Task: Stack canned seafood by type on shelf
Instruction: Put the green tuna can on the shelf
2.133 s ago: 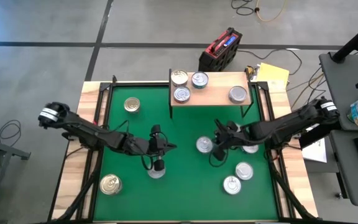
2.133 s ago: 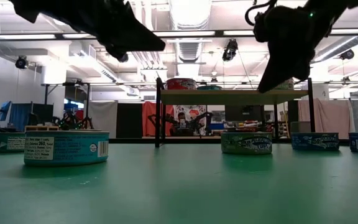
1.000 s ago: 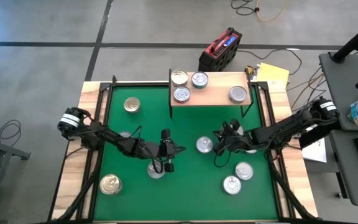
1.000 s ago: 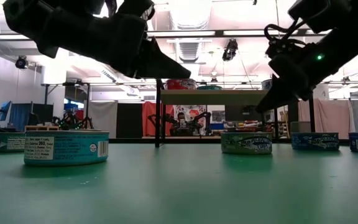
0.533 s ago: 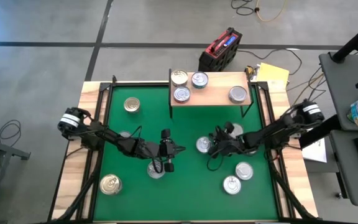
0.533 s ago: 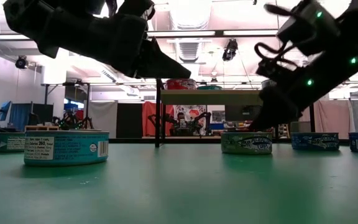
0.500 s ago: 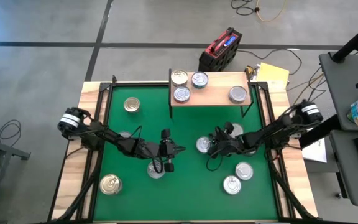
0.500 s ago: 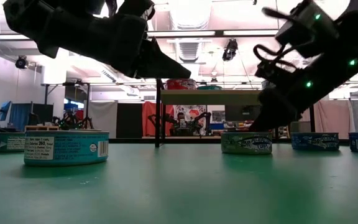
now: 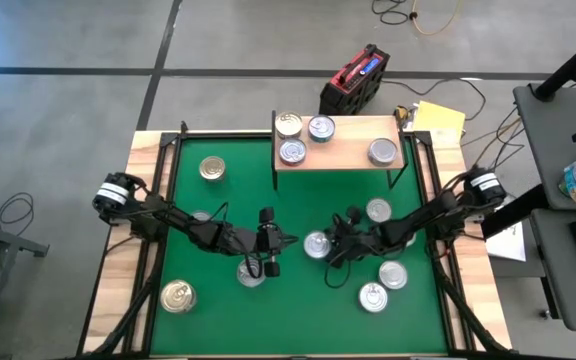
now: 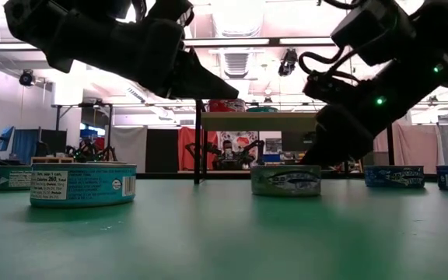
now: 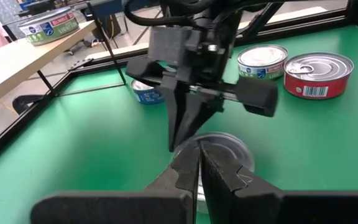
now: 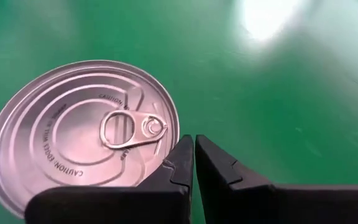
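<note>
Both claws shut and empty over the green mat (image 9: 218, 320)

Your right claw (image 9: 330, 246) sits pinched closed, tips against the rim of a silver-topped can (image 9: 316, 244) mid-bench — nothing gripped. Your left claw (image 9: 286, 238) hangs closed nearby, facing it. Four cans sit on the shelf (image 9: 340, 152).
</note>
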Controlling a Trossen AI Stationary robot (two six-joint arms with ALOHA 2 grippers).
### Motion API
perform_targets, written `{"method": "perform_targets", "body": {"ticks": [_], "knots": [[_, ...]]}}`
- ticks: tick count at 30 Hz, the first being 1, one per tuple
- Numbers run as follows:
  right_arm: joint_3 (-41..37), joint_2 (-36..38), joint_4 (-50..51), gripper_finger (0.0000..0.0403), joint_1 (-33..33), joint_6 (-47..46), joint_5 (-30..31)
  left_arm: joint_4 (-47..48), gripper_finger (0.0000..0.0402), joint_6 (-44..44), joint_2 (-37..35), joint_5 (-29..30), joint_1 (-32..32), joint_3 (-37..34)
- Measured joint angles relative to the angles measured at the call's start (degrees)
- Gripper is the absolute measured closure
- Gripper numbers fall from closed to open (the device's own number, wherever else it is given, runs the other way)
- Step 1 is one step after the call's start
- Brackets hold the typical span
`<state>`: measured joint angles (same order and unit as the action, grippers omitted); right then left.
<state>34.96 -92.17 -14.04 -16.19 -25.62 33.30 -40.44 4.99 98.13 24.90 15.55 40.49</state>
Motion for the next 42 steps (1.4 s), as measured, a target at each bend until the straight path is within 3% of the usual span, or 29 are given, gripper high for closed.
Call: {"method": "perform_targets", "body": {"ticks": [6, 13, 22, 33, 42], "knots": [[1.59, 0.72, 0.26, 0.0394, -0.22, 0.15, -0.33, 1.25, 0.0402, -1.1, 0.0, -3.99, -0.02, -0.01], [1.72, 8.05, 4.25, 0.0394, -0.17, -3.71, -1.19, 1.94, 0.0402, -1.66, -0.02, -4.99, 0.02, -0.02], [1.61, 16.83, 16.0, 0.0394, -0.17, -11.8, -9.76, 1.94, 0.0395, -2.51, -0.02, -4.97, 0.02, -0.01], [1.5, 15.25, 16.87, 0.0394, -0.06, -11.85, -9.77, 1.84, 0.0352, -2.73, 0.21, -4.97, 0.02, -0.01], [1.44, 13.69, 16.71, 0.0394, -0.06, -14.94, -9.79, -0.44, 0.0341, -0.53, 8.5, -4.98, 0.15, 3.84]]}}
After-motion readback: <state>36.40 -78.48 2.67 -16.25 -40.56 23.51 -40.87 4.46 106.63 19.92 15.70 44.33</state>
